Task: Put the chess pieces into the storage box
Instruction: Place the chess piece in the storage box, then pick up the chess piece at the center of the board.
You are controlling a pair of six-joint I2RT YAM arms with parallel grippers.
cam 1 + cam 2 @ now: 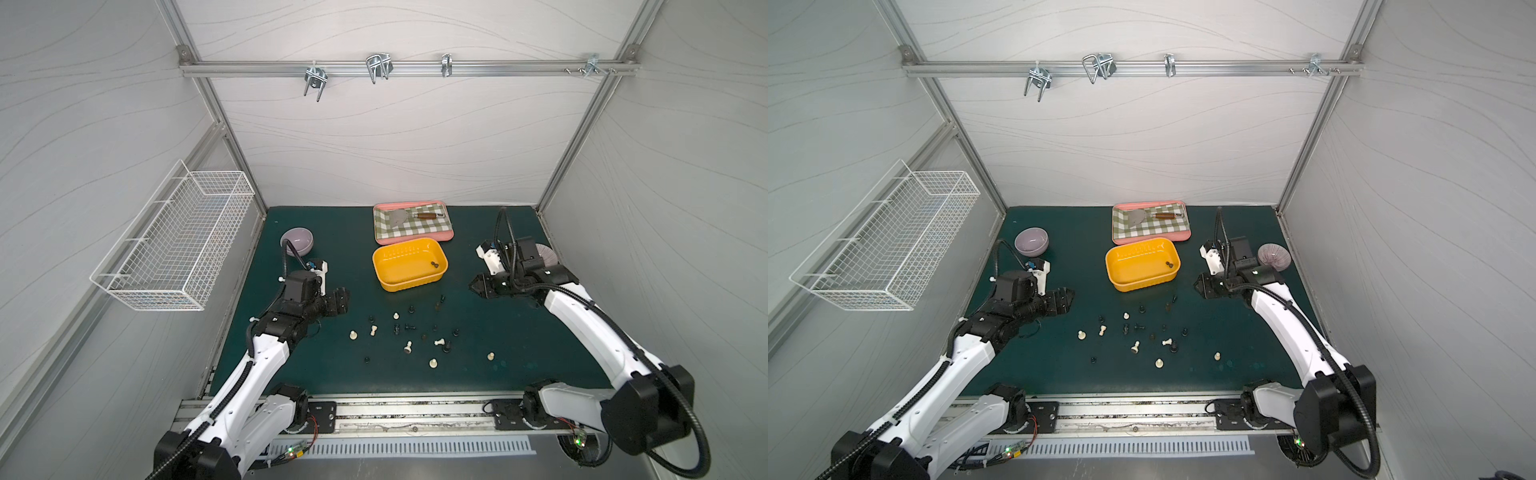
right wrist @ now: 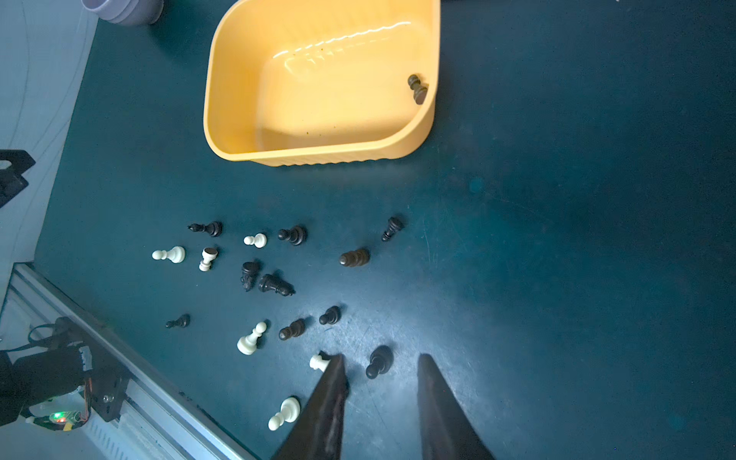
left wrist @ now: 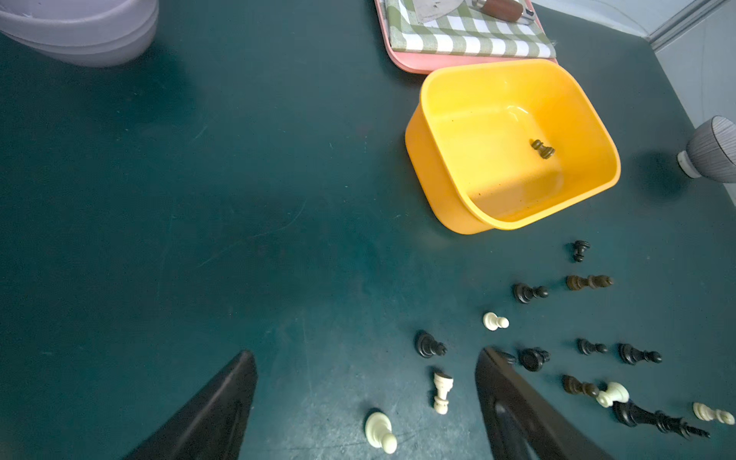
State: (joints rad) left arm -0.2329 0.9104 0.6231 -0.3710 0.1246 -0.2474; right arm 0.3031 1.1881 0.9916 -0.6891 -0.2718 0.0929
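One dark piece (image 1: 434, 264) lay in the storage box (image 1: 399, 286), far centre. The other chess pieces (image 1: 409, 346) lay scattered on the counter (image 1: 316, 374) nearer. Left fingers (image 1: 341, 300) gaped wide, empty; right fingers (image 1: 477, 286) stood narrowly apart, empty. Collection barely begun; next, lower over one piece and pinch.

The left arm (image 1: 266, 353) and right arm (image 1: 582, 316) are wearing white shells between black joint housings. A black ribbed hose (image 1: 693, 417) is running along each. White camera mounts (image 1: 492, 259) are sitting at the wrists, the left one carrying a blue plug (image 1: 311, 264). Black tapered fingers (image 3: 517, 414) are ending each arm; black base plates (image 1: 322, 413) are showing screws.
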